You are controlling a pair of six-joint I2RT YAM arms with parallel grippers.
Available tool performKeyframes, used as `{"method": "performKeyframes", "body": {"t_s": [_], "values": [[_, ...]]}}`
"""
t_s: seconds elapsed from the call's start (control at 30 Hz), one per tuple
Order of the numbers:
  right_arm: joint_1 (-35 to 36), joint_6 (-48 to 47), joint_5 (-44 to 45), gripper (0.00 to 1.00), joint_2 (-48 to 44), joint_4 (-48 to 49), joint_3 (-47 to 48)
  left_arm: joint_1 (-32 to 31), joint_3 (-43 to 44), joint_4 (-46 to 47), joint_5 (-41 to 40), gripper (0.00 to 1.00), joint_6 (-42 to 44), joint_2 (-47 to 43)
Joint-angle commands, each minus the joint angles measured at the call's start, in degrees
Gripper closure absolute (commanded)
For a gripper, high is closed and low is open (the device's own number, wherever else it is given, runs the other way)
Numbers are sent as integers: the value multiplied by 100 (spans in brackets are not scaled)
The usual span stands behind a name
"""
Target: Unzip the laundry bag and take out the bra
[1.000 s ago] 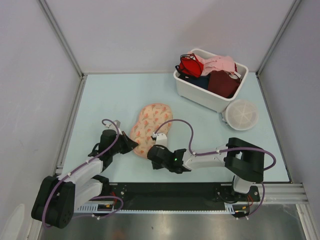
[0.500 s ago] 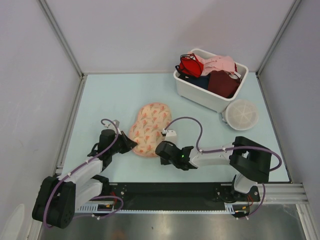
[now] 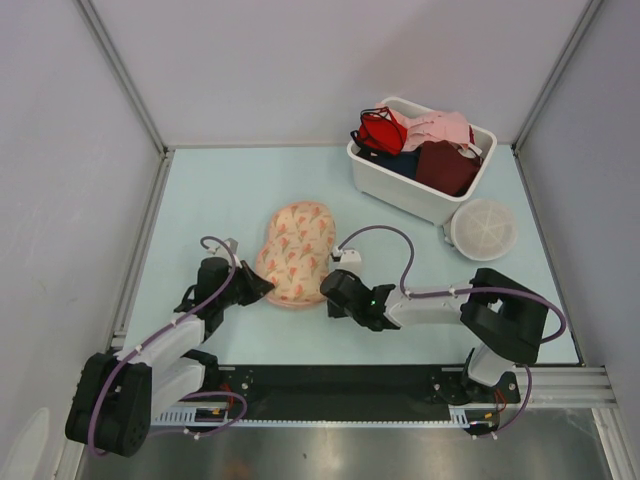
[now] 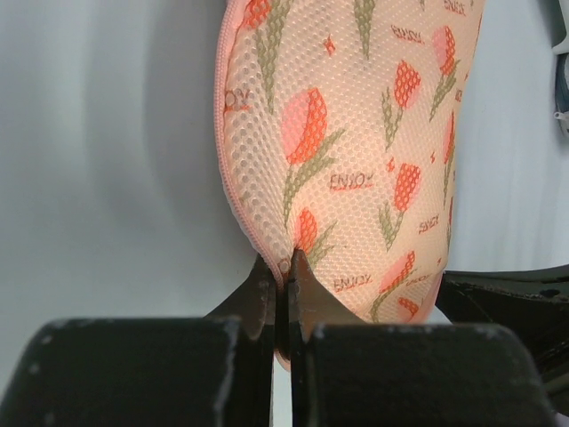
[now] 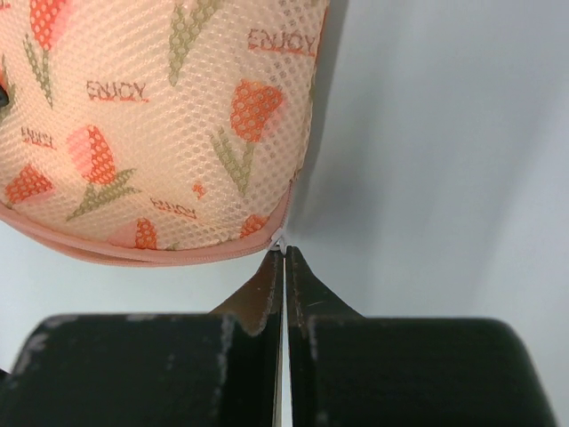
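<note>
The laundry bag (image 3: 296,252) lies flat on the table (image 3: 200,200), between the two arms. Its pink zipper seam (image 4: 233,178) looks closed along every edge that shows. The bra is not visible, so it is presumably inside.

The left pincer (image 4: 284,269) is clamped on the seam at the bag's near-left edge, with a fold of fabric nipped between its tips. The right pincer (image 5: 283,258) is closed at the bag's near-right rim on a thin white sliver, probably the zipper pull (image 5: 281,242), though it is too small to be sure.

The main risk is that sliver. The hold is only at the very tips, so a sideways tug could let it slide out and leave the zipper unmoved.

If the right pincer pulls away from the seam line instead of along it, the slider may jam on the mesh, or the whole bag may be dragged.

The left grip is also shallow. If it slips off the seam, nothing anchors the bag, which would then follow the right arm across the table.

The white bin (image 3: 400,195) of other garments and the round mesh disc (image 3: 484,228) sit well beyond the bag on its far-right side. Neither looks likely to interfere.
</note>
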Motion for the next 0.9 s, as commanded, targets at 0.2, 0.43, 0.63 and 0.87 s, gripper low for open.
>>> {"method": "performKeyframes", "body": {"t_s": [0.2,0.43,0.63,0.87], "values": [[-474,-406,509,100,29,-302,-170,271,182,-36,-395,100,504,-21],[-694,-494,509,100,-24,-285,-232,323,164,-27,-343,100,504,-30],[-870,-643,431,100,2,-171,-249,332,164,-19,-299,100,512,-30],[-1055,-889,342,100,82,-56,-126,341,155,-19,-246,100,521,-56]]}}
